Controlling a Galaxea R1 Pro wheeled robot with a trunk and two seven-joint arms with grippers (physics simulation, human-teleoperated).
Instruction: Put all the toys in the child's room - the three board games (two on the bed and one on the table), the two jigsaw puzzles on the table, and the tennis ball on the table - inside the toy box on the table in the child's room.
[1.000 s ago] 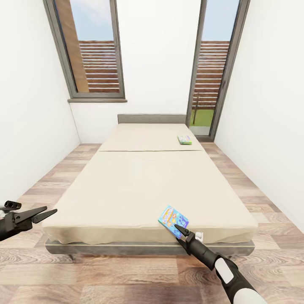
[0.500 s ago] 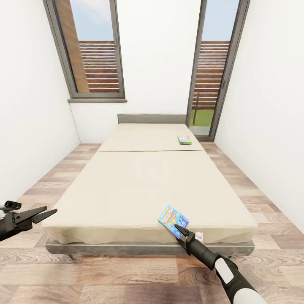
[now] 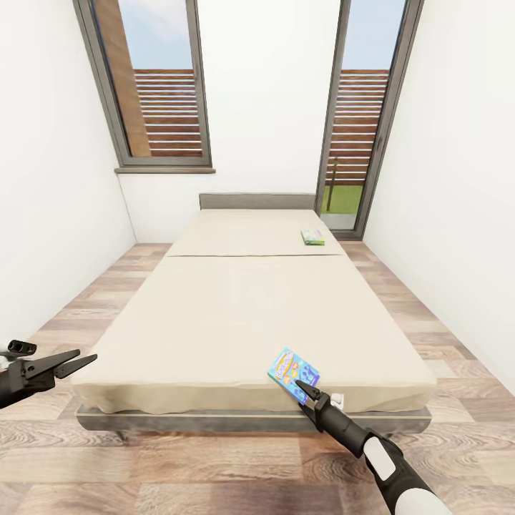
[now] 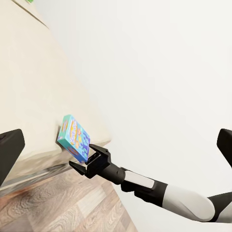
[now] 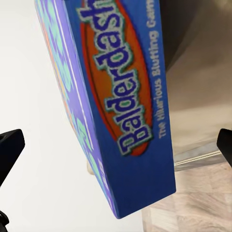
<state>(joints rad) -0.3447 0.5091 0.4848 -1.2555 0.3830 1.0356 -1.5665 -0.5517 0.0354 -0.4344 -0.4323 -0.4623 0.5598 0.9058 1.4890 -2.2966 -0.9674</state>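
The right tool [image 3: 309, 395] reaches to the foot corner of the bed [image 3: 236, 315], its fingers spread on either side of the blue board game [image 3: 293, 370] there, likely lining up a pinch on the box edge. A second board game [image 3: 312, 237] lies near the headboard. The left tool [image 3: 71, 363] hangs spread and empty beside the bed. Nothing has shifted since the earlier pictures.

Bed [image 3: 236, 315] fills twelve o'clock; plank floor [image 3: 93, 286] lanes run open at ten and two, walls [image 3: 458, 179] flanking.
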